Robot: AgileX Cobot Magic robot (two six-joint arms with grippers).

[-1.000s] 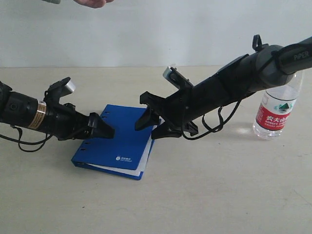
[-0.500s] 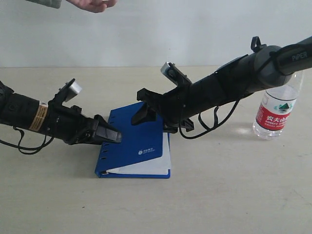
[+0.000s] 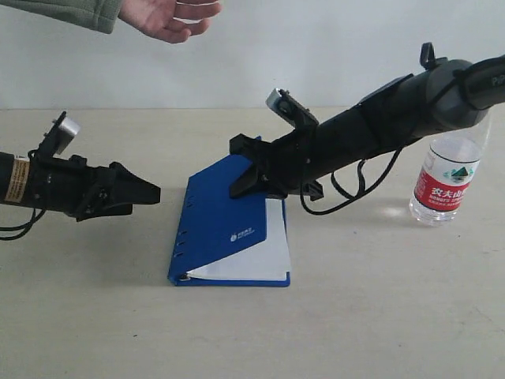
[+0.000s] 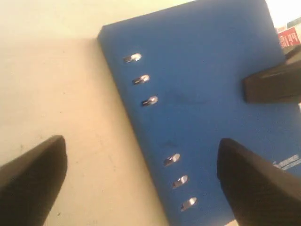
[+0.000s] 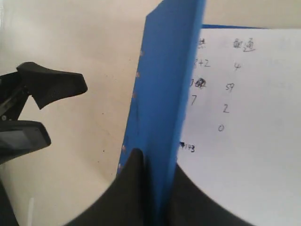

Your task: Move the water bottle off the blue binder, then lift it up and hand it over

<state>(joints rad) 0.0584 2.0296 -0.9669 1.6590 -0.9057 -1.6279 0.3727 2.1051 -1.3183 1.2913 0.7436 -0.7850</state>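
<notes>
right gripper (image 3: 251,170) pinches the cover of the blue binder (image 3: 225,217), tilting it up; left gripper (image 3: 144,192) hovers jaws apart at its left. the water bottle (image 3: 446,178) stands well right on the table (image 3: 355,316), off the binder, as a hand (image 3: 170,16) reaches in far left, seemingly for the handover.

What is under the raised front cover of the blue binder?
Under the raised cover of the blue binder lies a white page with handwritten numbers. The cover hides the page near the spine.
</notes>
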